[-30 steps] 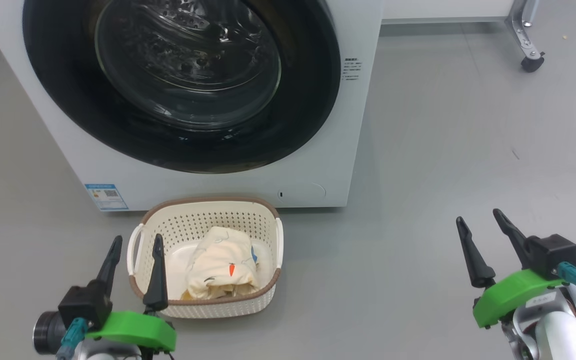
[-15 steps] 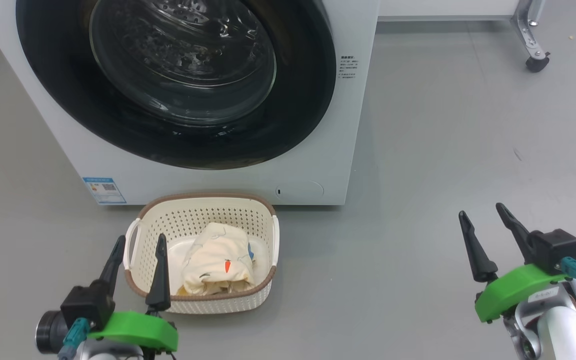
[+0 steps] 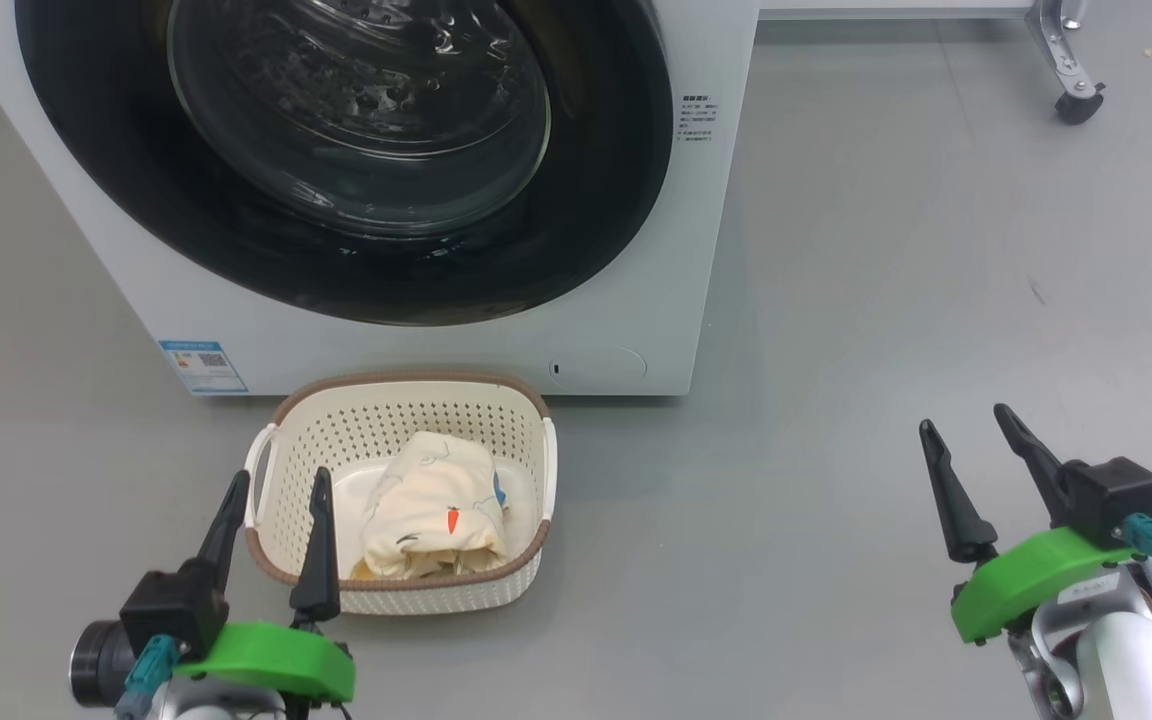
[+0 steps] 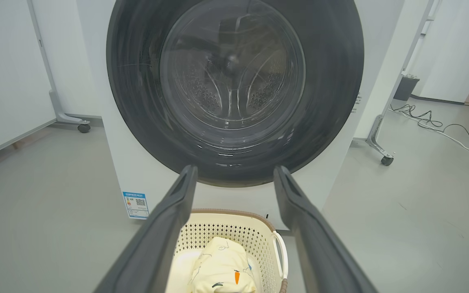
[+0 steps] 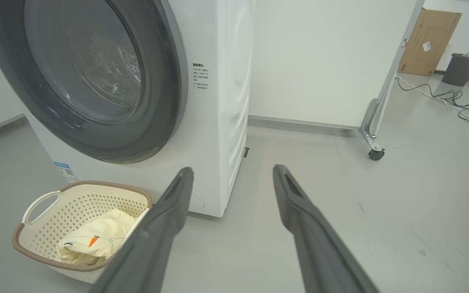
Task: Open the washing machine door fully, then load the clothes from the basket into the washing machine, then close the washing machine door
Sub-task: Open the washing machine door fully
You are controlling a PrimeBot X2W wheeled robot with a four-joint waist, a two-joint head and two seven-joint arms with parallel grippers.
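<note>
Glossy black rim around bulging glass: the washing machine door [image 3: 356, 150] sits shut on the washing machine [image 3: 636, 300], so opening it looks like your step in hand. Your left hand [image 3: 278, 476] hangs released, spread wide and holding nothing. The door lies at 12 o'clock from it, above the basket [image 3: 406, 380], where the clothes [image 3: 436, 505] lie bundled at that hand's 3 o'clock. Your right hand [image 3: 963, 417], likewise spread and empty, has the door at 10 o'clock, past the machine's front corner. The left looks nearer. The head view cuts off the door's top, and you cannot make out a handle or the hinge side.
</note>
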